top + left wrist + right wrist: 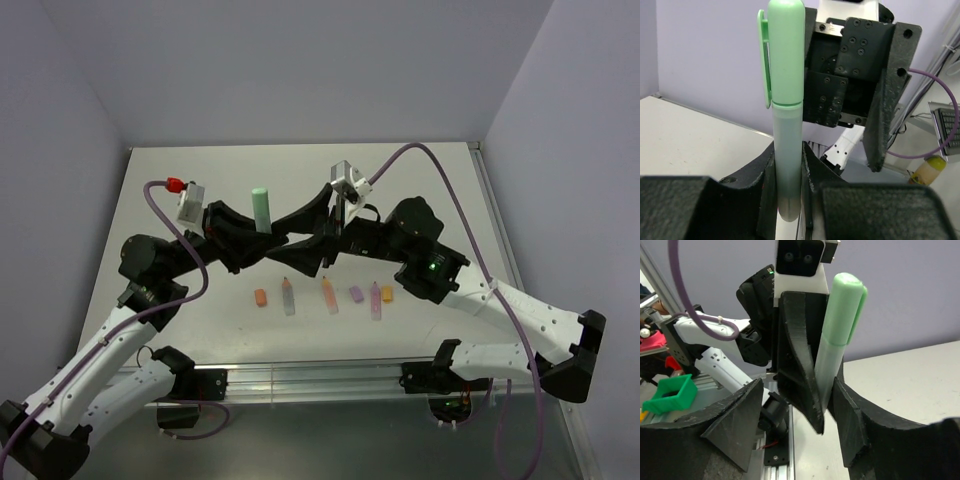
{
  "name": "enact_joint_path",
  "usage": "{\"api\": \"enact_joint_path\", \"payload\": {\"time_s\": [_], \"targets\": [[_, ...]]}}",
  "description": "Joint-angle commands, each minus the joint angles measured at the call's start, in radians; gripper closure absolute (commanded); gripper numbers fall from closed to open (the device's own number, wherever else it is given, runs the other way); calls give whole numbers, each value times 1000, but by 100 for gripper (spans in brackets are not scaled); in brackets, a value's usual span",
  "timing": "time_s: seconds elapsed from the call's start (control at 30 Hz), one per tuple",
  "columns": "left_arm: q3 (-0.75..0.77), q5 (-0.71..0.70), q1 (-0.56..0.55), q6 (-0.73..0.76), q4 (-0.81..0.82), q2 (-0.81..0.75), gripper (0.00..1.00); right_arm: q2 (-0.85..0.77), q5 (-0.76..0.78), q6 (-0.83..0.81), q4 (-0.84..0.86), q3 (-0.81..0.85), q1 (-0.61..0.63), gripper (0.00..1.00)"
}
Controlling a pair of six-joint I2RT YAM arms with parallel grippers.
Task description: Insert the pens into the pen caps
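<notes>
My left gripper [258,238] is shut on the pale barrel [788,150] of the green pen [262,208] and holds it upright above the table, with the green cap [785,50] on its top end. My right gripper [292,248] is open right beside it. In the right wrist view its jaws [795,425] straddle one left finger and the green pen [836,345], without gripping. On the table lie an orange cap [260,297], two orange-tipped pens [288,297] [329,295], a purple cap [356,294], a pink-purple pen [376,300] and another orange cap [387,294].
The loose pens and caps lie in a row across the near middle of the white table [200,180]. A metal rail [320,378] runs along the near edge. Both arms cross above the table's middle. Grey walls close in the back and sides.
</notes>
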Motion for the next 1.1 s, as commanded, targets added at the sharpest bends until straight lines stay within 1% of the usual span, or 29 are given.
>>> {"api": "enact_joint_path", "payload": {"time_s": [0.0,0.13,0.23,0.37,0.6,0.87,1.07], "targets": [[18,-127,-12,-4,120,-7,100,-20,-71,60,-133,-10,-7,34],[15,-125,-35,10,103,7,100,-49,-93,134,-75,-19,-99,30],[12,-128,-62,21,94,22,100,-70,-91,174,-44,-27,-144,26],[9,-140,-107,35,78,40,100,-96,-86,214,-13,-38,-208,24],[10,-142,-148,42,67,62,100,-138,7,252,5,-56,-269,23],[7,-121,-214,13,92,128,100,-130,-16,275,47,-67,-306,22],[-14,-102,-222,-21,135,148,100,-136,-30,272,61,-67,-311,22]]}}
